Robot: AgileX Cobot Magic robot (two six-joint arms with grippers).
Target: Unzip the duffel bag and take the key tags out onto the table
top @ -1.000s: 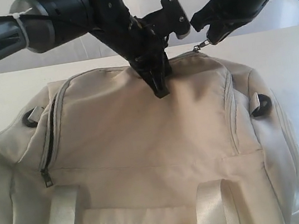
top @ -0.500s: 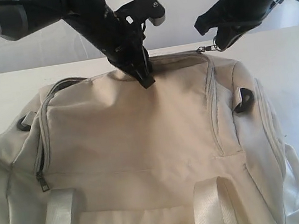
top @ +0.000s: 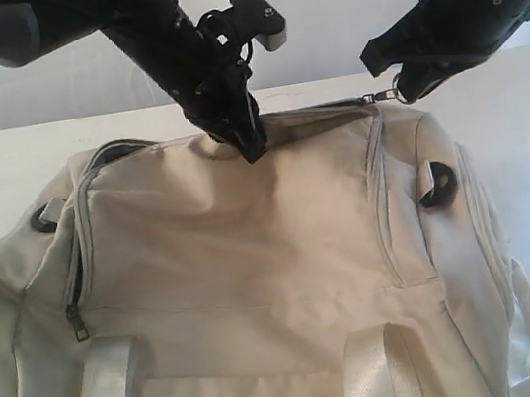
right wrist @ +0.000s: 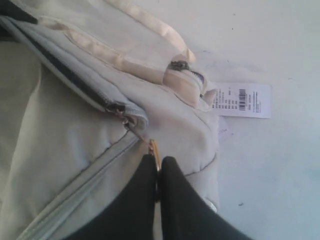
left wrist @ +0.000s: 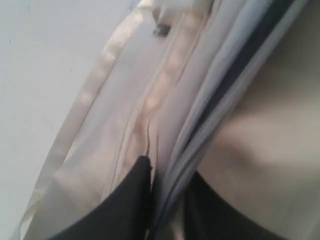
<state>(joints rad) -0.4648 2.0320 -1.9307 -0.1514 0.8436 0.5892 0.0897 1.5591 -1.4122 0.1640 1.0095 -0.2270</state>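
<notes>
The cream-beige duffel bag (top: 253,250) lies on the white table (top: 1,168) and fills most of the exterior view. My left gripper (top: 249,146) is slightly open at the bag's top back edge; in the left wrist view my left gripper (left wrist: 167,195) has its black fingers (left wrist: 132,200) around the grey zipper band. My right gripper (top: 395,94) is shut on the metal zipper pull (right wrist: 153,148) at the bag's far right corner, just past the slider (right wrist: 117,108), where a thin dark gap shows behind it. The key tags are hidden.
White webbing handles (top: 100,393) lie across the bag's near side. A black D-ring (top: 437,191) sits on the right end, and another zipper pull (top: 76,322) hangs at the left. A white barcode label (right wrist: 241,100) lies on the table beside the bag.
The bag's top has shifted left with my left gripper. My right gripper has moved right and slightly down, carrying the zipper pull toward the bag's right corner.
</notes>
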